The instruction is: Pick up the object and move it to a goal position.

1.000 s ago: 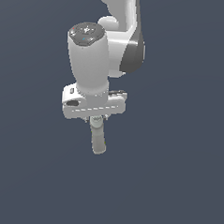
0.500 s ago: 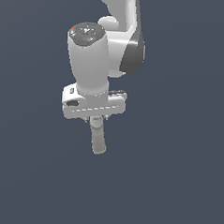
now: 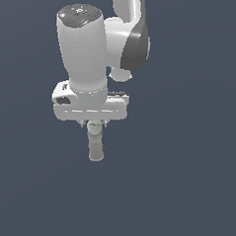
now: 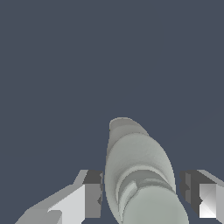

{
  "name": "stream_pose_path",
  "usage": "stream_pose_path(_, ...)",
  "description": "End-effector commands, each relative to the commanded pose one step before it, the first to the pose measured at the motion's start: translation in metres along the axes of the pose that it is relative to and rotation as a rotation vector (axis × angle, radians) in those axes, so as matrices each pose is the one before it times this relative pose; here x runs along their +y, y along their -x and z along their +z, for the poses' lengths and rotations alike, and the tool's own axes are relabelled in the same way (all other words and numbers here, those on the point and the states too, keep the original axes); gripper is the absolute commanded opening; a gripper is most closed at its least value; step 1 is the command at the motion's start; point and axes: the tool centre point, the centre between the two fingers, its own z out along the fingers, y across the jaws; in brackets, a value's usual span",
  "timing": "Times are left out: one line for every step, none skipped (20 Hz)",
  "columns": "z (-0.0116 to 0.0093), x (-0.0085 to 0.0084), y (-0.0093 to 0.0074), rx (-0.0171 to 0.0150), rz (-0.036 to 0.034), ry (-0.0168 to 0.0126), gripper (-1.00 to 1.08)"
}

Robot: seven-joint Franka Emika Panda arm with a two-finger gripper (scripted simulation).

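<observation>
1. Gripper [image 4: 141,192] stands with its two fingers [image 4: 92,192] apart, one on each side of the bottle [image 4: 138,168]; the bottle has moved along with the gripper, so I can say the grip has closed on it.
2. Seen in the exterior view, the bottle [image 3: 95,142] sits directly under the gripper [image 3: 93,122], its upper end tucked up between the fingers and the rest pointing straight down — long axis in line with the approach of the arm's hand.
3. My judgement: the coming move turns on that alignment. The bottle is already centred between the fingers, held by a squeeze across its width and being carried along.
4. The bottle looks pale grey-white and smooth, with a stepped, narrower section near the fingers in the wrist view. A small yellowish fleck shows on its right side in the exterior view; no label is otherwise readable.
5. No counter or goal marker shows — only flat dark blue-grey background.
</observation>
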Motion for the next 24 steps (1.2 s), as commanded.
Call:
stream_pose_path(-0.02737, 0.01391, -0.01095, 0.04370, 0.04967, 0.01891, -1.00)
stream_pose_path(-0.00904, 0.00609, -0.00418, 0.01390, 0.02345, 0.00770, -1.00)
stream_pose_path(-0.00971, 0.00655, -0.00447, 0.01492, 0.02517, 0.00828, -1.00)
stream_pose_path(-0.01037, 0.00701, -0.00476, 0.01593, 0.02689, 0.00886, -1.00)
stream_pose_path(-0.01103, 0.00746, -0.00504, 0.01692, 0.02858, 0.00944, -1.00)
stream_pose_path(-0.01168, 0.00791, -0.00532, 0.01790, 0.03026, 0.01002, -1.00)
stream_pose_path(-0.01207, 0.00819, -0.00548, 0.01849, 0.03128, 0.01038, -1.00)
stream_pose_path(-0.01165, 0.00792, -0.00529, 0.01784, 0.03021, 0.01005, -1.00)
stream_pose_path(-0.01116, 0.00761, -0.00506, 0.01708, 0.02896, 0.00968, -1.00)
stream_pose_path(-0.01065, 0.00727, -0.00483, 0.01628, 0.02764, 0.00928, -1.00)
stream_pose_path(-0.01008, 0.00689, -0.00457, 0.01540, 0.02617, 0.00881, -1.00)
stream_pose_path(-0.00945, 0.00648, -0.00430, 0.01445, 0.02456, 0.00827, -1.00)
stream_pose_path(-0.00880, 0.00605, -0.00401, 0.01346, 0.02290, 0.00772, -1.00)
stream_pose_path(-0.00818, 0.00564, -0.00372, 0.01249, 0.02129, 0.00724, -1.00)
stream_pose_path(-0.00755, 0.00520, -0.00340, 0.01147, 0.01960, 0.00675, -1.00)
stream_pose_path(-0.00688, 0.00474, -0.00308, 0.01041, 0.01783, 0.00622, -1.00)
stream_pose_path(-0.00626, 0.00433, -0.00279, 0.00945, 0.01620, 0.00570, -1.00)
stream_pose_path(-0.00562, 0.00389, -0.00251, 0.00849, 0.01456, 0.00513, -1.00)
stream_pose_path(-0.00498, 0.00345, -0.00223, 0.00752, 0.01291, 0.00455, -1.00)
stream_pose_path(-0.00433, 0.00301, -0.00194, 0.00654, 0.01124, 0.00396, -1.00)
stream_pose_path(-0.00368, 0.00256, -0.00165, 0.00556, 0.00955, 0.00338, -1.00)
stream_pose_path(-0.00302, 0.00210, -0.00136, 0.00456, 0.00784, 0.00280, -1.00)
stream_pose_path(-0.00239, 0.00166, -0.00106, 0.00358, 0.00617, 0.00223, -1.00)
stream_pose_path(-0.00173, 0.00119, -0.00075, 0.00257, 0.00444, 0.00165, -1.00)
